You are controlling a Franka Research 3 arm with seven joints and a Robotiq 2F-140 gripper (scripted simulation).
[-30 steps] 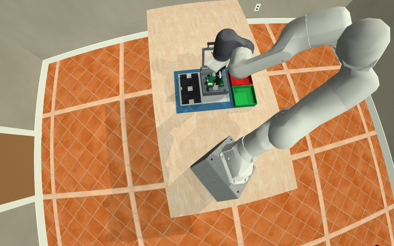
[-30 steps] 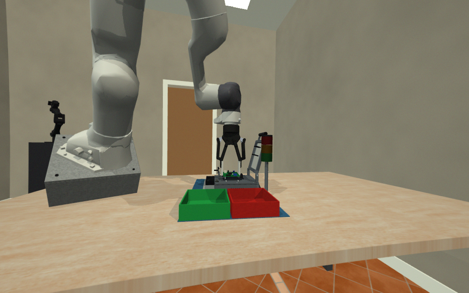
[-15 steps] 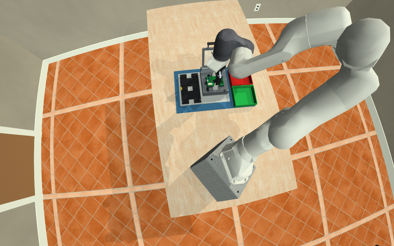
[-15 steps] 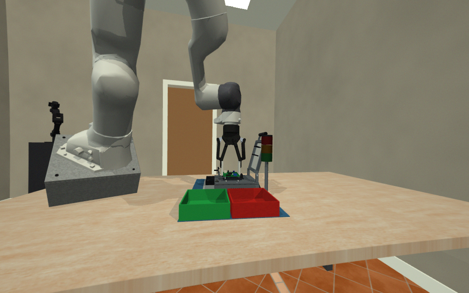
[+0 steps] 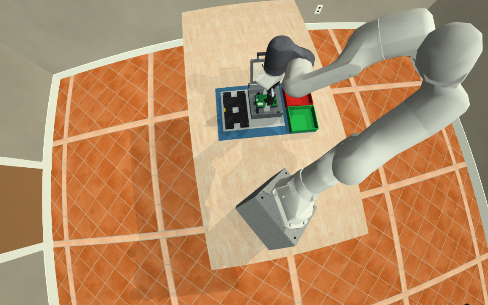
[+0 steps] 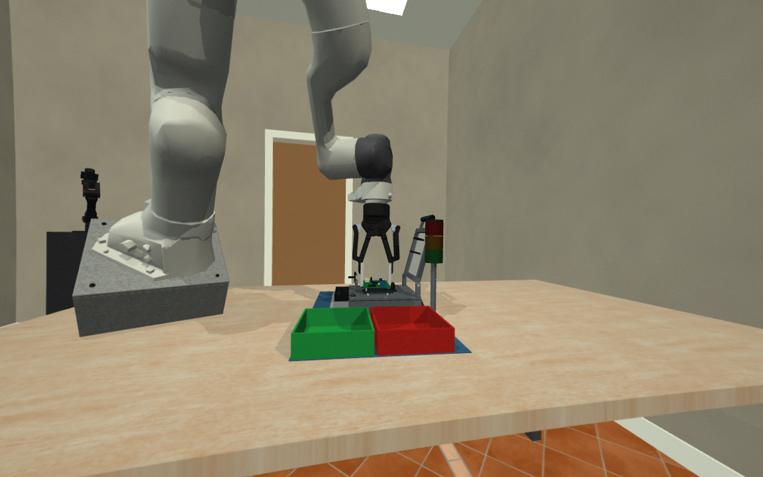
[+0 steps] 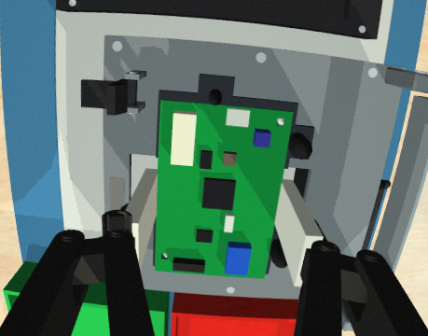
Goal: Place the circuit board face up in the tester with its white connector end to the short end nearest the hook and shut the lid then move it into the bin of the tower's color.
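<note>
I have the flat green circuit board (image 7: 219,189) pinched by its long edges in the black two-finger gripper (image 7: 221,237), half closed on it, just above the grey tester's (image 7: 338,106) dark plate with the lid (image 6: 414,261) open. It looks slightly skewed, white connector (image 7: 183,140) toward the end by the black latch hook (image 7: 111,95). I judge this the seating step: next I must square it, lower it onto the pins against the posts, then release.

A wooden table (image 6: 550,356) stood on an orange tiled floor (image 5: 105,181). A brown door (image 6: 307,225) sat in the far wall, a black cabinet (image 6: 61,266) beside it, a white outlet (image 5: 318,9) elsewhere.
</note>
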